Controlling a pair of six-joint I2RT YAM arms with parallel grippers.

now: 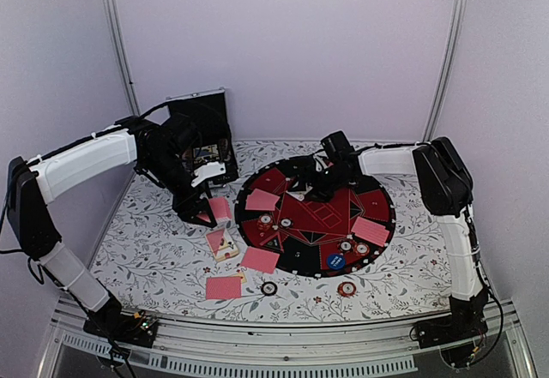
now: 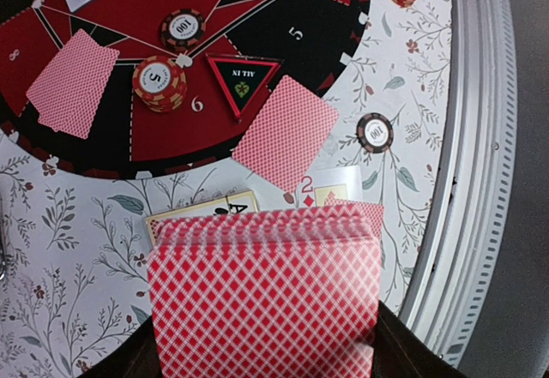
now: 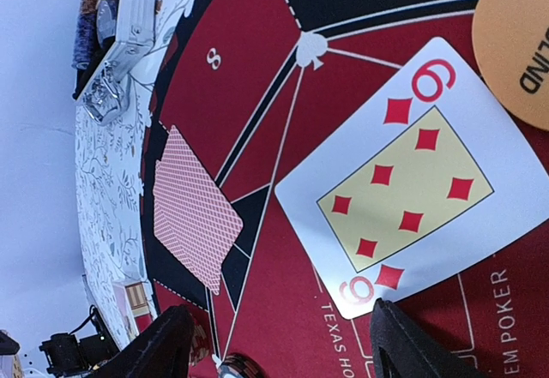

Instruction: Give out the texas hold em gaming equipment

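Left wrist: left gripper [image 2: 266,361] clamps the fanned deck [image 2: 266,292]; right wrist: right gripper [image 3: 287,348] is spread wide, with the six of diamonds [image 3: 399,177] just ahead.

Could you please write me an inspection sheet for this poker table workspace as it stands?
Surface: floral cloth with round mat on it.
Job's things: deck held; face-down cards on mat and cloth; six of diamonds face up on mat; chips on mat, two on cloth.
Clutter: open black case, back left.
Grippers: left gripper shut on deck; right gripper open above mat.
Cables: black cable looping over left arm.
Surroundings: plain pale walls; nothing else seen.
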